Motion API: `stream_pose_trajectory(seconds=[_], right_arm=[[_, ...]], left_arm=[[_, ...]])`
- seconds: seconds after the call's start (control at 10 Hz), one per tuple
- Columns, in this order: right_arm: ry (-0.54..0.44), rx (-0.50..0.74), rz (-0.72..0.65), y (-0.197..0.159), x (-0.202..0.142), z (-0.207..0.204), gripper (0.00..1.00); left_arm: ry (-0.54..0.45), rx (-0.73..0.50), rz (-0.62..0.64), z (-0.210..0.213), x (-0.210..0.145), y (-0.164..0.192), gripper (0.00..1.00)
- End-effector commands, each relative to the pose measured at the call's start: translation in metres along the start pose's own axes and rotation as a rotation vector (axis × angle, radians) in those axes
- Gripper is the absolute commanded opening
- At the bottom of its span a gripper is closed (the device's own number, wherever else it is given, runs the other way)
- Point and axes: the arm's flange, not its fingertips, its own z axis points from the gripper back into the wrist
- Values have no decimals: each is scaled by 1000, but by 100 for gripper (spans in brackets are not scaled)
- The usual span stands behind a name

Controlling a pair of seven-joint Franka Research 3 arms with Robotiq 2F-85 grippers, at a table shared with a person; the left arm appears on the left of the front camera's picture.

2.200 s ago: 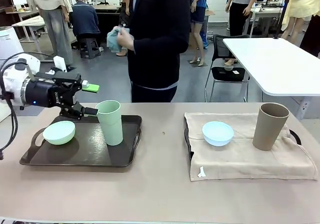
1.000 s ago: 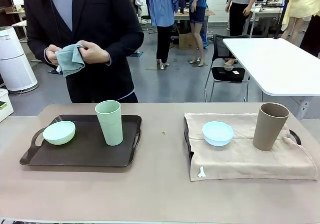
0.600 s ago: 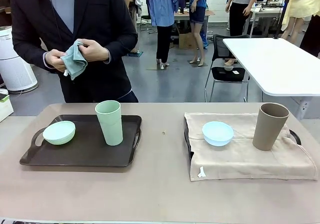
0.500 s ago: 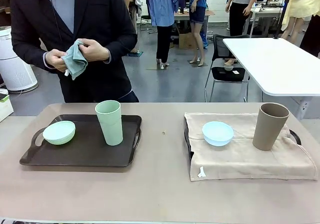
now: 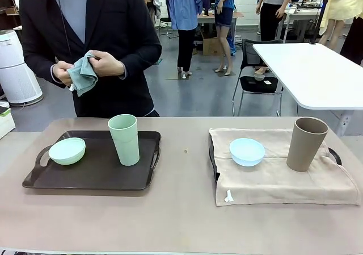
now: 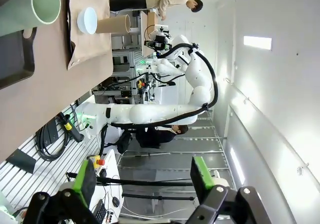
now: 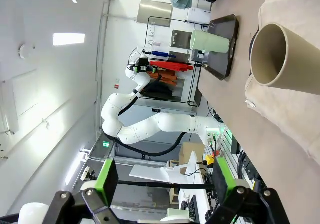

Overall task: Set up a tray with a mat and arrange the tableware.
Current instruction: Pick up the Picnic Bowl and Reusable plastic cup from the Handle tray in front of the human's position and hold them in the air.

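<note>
A dark tray (image 5: 96, 172) at the table's left carries a pale green bowl (image 5: 67, 150) and a pale green cup (image 5: 125, 139). On the right, a beige mat (image 5: 272, 178) covers a second tray (image 5: 336, 155) and bears a pale blue bowl (image 5: 247, 151) and a brown cup (image 5: 306, 143). My left gripper (image 6: 142, 179) is open and empty, off the table's left end; the green cup (image 6: 30, 7) shows close by. My right gripper (image 7: 165, 179) is open and empty too, with the brown cup (image 7: 280, 54) ahead of it.
A person stands at the far side behind the left tray, with both hands on a teal cloth (image 5: 83, 73). Bare tabletop lies between the two trays and along the near edge. A white table (image 5: 312, 73) stands farther back on the right.
My left arm, earlier beside the green cup, has drawn out of the front view. The person has stepped left behind the left tray and keeps working the cloth.
</note>
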Motion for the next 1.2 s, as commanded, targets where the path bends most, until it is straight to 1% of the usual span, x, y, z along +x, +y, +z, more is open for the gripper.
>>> stream_pose_trajectory(seconds=[0.0,1.1], right_arm=[[1,0,5,2,1,-1,100],[1,0,5,2,1,-1,100]], left_arm=[[-19,-5,-9,-3,-2,0,100],[-19,-5,-9,-3,-2,0,100]])
